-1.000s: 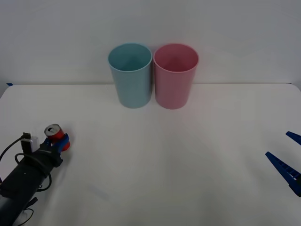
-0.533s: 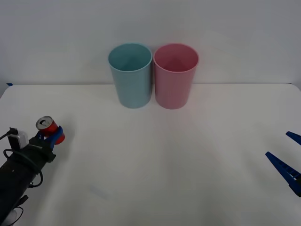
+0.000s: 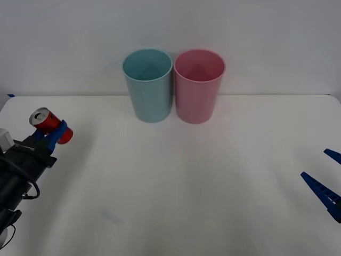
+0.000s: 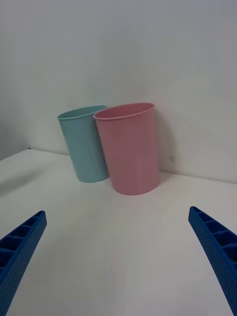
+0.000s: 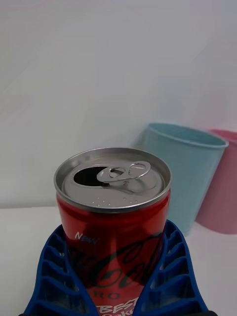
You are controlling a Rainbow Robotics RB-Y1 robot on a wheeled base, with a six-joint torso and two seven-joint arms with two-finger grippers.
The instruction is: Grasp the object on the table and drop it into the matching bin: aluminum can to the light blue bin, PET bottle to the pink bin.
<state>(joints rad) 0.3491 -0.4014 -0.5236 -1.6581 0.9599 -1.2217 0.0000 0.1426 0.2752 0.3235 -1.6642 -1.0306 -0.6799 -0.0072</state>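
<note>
We count one aluminum can (image 3: 47,122), two bins, two tools. Left tool (image 3: 55,133) is clamped on the can, blue fingers (image 5: 59,276) wrapping both sides of its red body, silver top and pull tab facing up and tilted away from the bins. Can is lifted off the bench (image 3: 176,181), at the bench's far left side. From the left tool, the light blue bin (image 3: 148,85) sits ahead and off to its right, well apart; the pink bin (image 3: 199,85) stands just beyond it, the two bins side by side and touching or nearly so, both upright against the back wall. Right tool (image 3: 326,184) hangs well above the bench's right edge, fingers spread wide with nothing between them; from it the pink bin is the nearer one, the light blue bin behind and to the left. Versus a second ago: the left tool and can have risen and moved further left and back, the can now more tilted; half a second ago it was partway along that path. Bins and right tool unchanged.
</note>
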